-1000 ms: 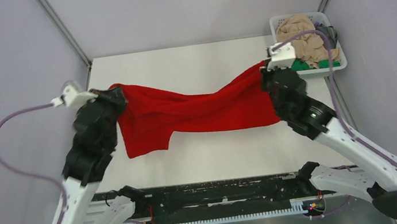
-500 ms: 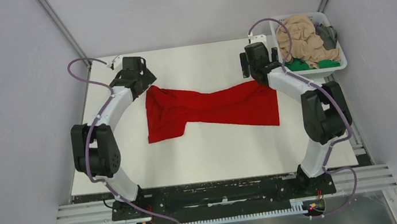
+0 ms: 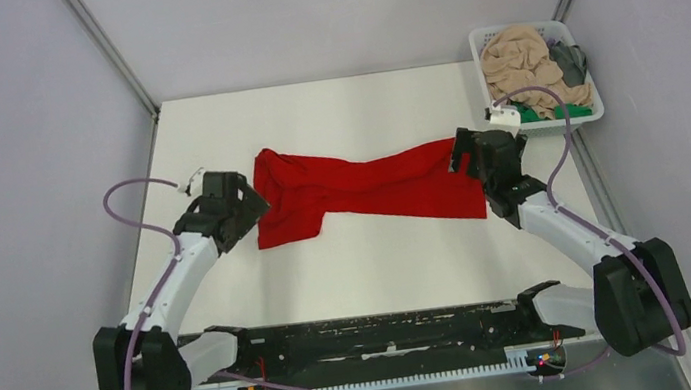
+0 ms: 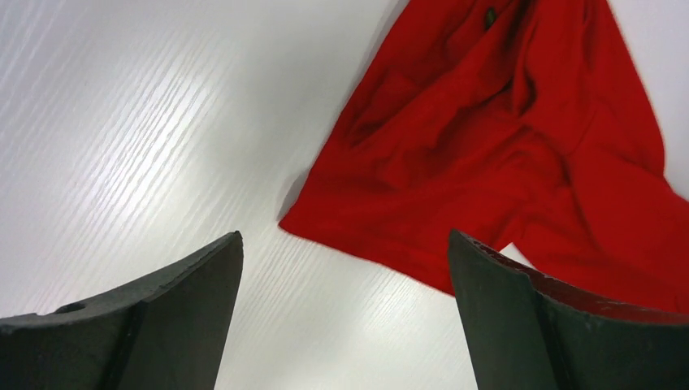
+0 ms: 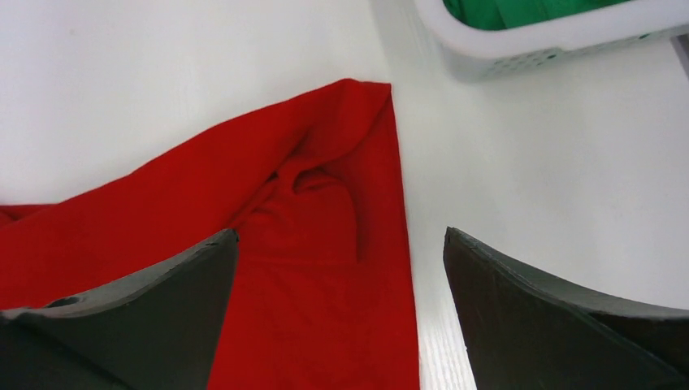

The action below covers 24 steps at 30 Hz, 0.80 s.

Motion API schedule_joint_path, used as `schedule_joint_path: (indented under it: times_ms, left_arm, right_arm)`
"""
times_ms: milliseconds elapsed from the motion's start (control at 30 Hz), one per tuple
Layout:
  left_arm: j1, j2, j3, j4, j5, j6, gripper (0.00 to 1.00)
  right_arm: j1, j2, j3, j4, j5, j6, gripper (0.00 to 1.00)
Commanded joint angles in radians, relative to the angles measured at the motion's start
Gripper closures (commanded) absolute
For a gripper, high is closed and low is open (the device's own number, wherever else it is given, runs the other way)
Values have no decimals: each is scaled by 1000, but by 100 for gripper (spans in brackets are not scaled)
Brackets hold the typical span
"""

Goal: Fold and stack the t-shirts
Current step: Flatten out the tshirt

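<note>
Both arms had drawn back toward the near edge since half a second before, when they reached to the far corners of the cloth, while the red shirt (image 3: 371, 187) lay where it had been. It stretched as a wrinkled band across the middle of the table (image 3: 382, 271), its left end bunched and hanging lower than the rest.

The left gripper (image 3: 243, 211) sat just beside the shirt's left end. In the left wrist view its fingers (image 4: 162, 309) stood wide apart and held nothing, with the red corner (image 4: 487, 146) lying between and beyond them.

The right gripper (image 3: 469, 153) hung over the shirt's right end, also spread wide and empty. In its wrist view one finger was above the cloth (image 5: 309, 244) and the other above bare table.

At the far right corner stood the white basket (image 3: 481, 44), apart from the red shirt. It held a peach shirt (image 3: 515, 57), a dark grey one (image 3: 571, 59) and a green one (image 3: 538, 113).
</note>
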Motion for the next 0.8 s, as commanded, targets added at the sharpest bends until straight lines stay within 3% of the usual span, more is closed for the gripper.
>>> schedule_joint_path:
  times_ms: [0, 100, 300, 500, 767]
  left_arm:
    - [-3, -81, -86, -71, 58, -78, 0]
    - [-2, -53, -91, -130, 85, -72, 0]
    - [-1, 29, -83, -52, 98, -23, 6]
    - [11, 182, -54, 26, 128, -20, 37]
    - [13, 248, -60, 44, 113, -22, 38]
  right_arm:
    - [-5, -45, -36, 63, -30, 36, 2]
    - [-6, -56, -43, 48, -39, 22, 2]
    - [-6, -52, -51, 23, -72, 1, 2]
    - [-5, -41, -39, -8, -70, -16, 2]
    - [-6, -33, -39, -23, -47, -27, 2]
